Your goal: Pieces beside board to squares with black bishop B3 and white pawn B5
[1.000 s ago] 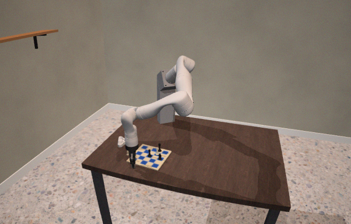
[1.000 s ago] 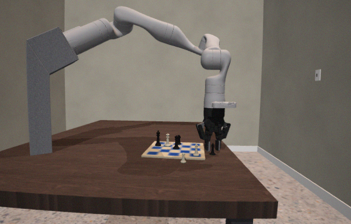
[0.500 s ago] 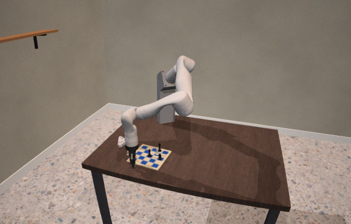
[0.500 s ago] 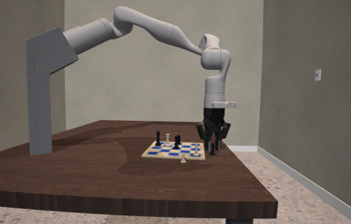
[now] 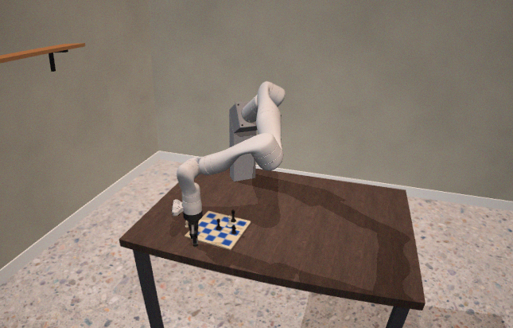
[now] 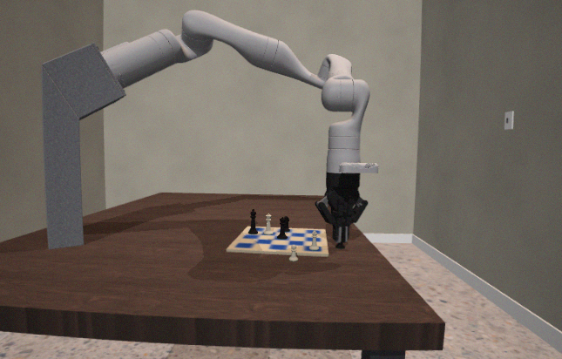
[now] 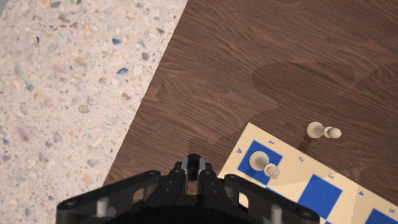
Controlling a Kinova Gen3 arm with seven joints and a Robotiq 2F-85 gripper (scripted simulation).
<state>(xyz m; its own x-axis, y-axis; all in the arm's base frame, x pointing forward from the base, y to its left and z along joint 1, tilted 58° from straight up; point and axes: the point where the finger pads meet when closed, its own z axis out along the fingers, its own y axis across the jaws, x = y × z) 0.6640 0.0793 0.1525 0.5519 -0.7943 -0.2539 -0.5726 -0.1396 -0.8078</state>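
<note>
The black bishop (image 6: 340,245) stands upright on the table beside the board's A1 corner. My gripper (image 6: 340,234) (image 7: 193,166) (image 5: 193,235) points straight down and is shut on its upper part; the base shows below the fingertips, at table level. The white pawn (image 6: 293,254) (image 7: 315,130) stands upright on the table just outside the board's numbered edge. The board (image 6: 274,253) (image 7: 290,156) (image 5: 225,246) lies flat. B3 and B5 are hard to make out under the blur, and the gripper covers part of the board in the wrist view.
A white piece (image 6: 314,240) (image 7: 259,161) stands on A1, close to the gripper. Farther over the board stand a tall black piece (image 6: 253,222), a white piece (image 6: 267,225) and two more black pieces (image 5: 218,224) (image 5: 234,229). The table's edge runs close beyond the gripper.
</note>
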